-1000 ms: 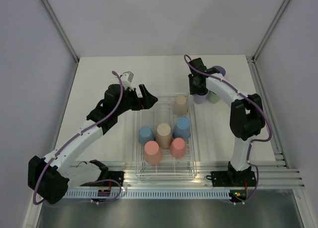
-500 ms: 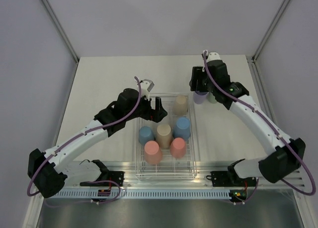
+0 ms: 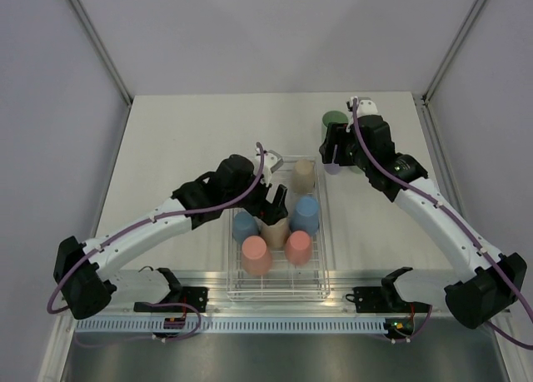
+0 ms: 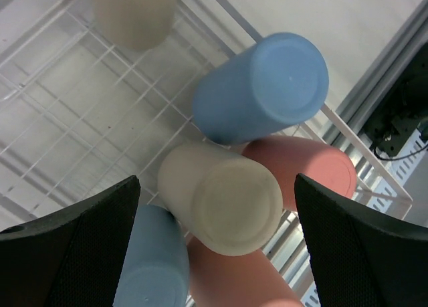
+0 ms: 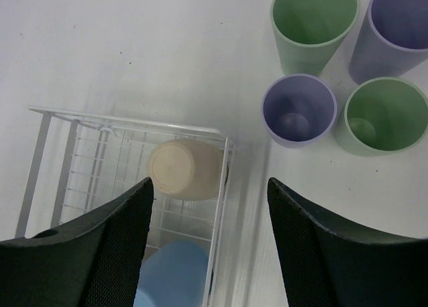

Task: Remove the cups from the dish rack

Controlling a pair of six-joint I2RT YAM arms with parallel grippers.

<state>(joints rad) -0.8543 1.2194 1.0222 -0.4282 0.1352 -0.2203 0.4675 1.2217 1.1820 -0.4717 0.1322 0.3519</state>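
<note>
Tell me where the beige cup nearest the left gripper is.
Top view: the beige cup stands inverted mid dish rack, between the left blue cup and right blue cup, directly under the open left gripper.

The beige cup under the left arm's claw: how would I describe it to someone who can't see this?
Find the clear dish rack on the white table, with six upturned cups in it. Five crowd together; this beige cup is the middle one, below the open left gripper. Its neighbours are blue or coral, and the other beige cup stands alone at the far end.
</note>
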